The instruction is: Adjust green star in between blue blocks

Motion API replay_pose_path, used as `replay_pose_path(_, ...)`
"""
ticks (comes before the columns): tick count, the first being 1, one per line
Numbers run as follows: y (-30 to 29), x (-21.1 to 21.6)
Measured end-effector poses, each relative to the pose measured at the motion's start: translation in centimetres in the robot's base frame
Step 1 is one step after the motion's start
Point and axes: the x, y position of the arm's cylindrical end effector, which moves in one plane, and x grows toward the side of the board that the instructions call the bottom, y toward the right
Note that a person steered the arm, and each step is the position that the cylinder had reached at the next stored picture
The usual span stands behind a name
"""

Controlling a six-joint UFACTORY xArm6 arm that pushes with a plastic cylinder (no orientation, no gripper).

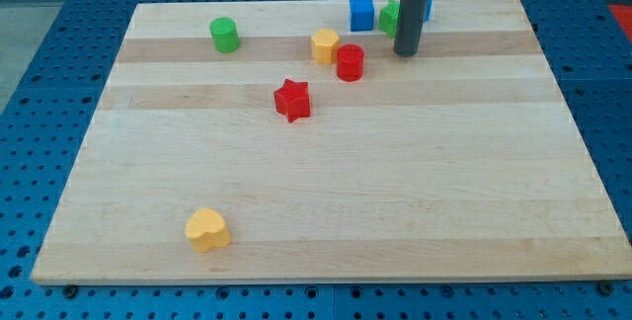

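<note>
Green star [389, 16] sits near the view's top edge of the worktop [326, 192], just right of the blue cube [361, 13] and largely hidden behind the rod, so its shape can only partly be made out. A sliver of a 2nd blue block [428, 8] shows at the rod's right side; its shape cannot be told. The star lies between these 2 blue blocks, close to the cube, though whether it touches either one is hidden. My tip [404, 53] rests on the wood just below the star, toward the view's bottom, and to the right of the red cylinder [351, 62]. The arm carries no hand, only this dark rod, so nothing is grasped. A yellow block [325, 45] stands just left of the red cylinder, touching or nearly touching it. A red star [292, 100] lies below and left of that pair, apart from them. A green cylinder [225, 35] stands alone toward the view's upper left. A yellow heart [207, 229] lies well apart from everything, near the view's bottom left.
</note>
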Motion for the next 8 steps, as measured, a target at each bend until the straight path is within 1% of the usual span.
replay_pose_path(2,0.0,-2.2)
replay_pose_path(4,0.0,-3.3)
replay_pose_path(8,-2.1,-3.6)
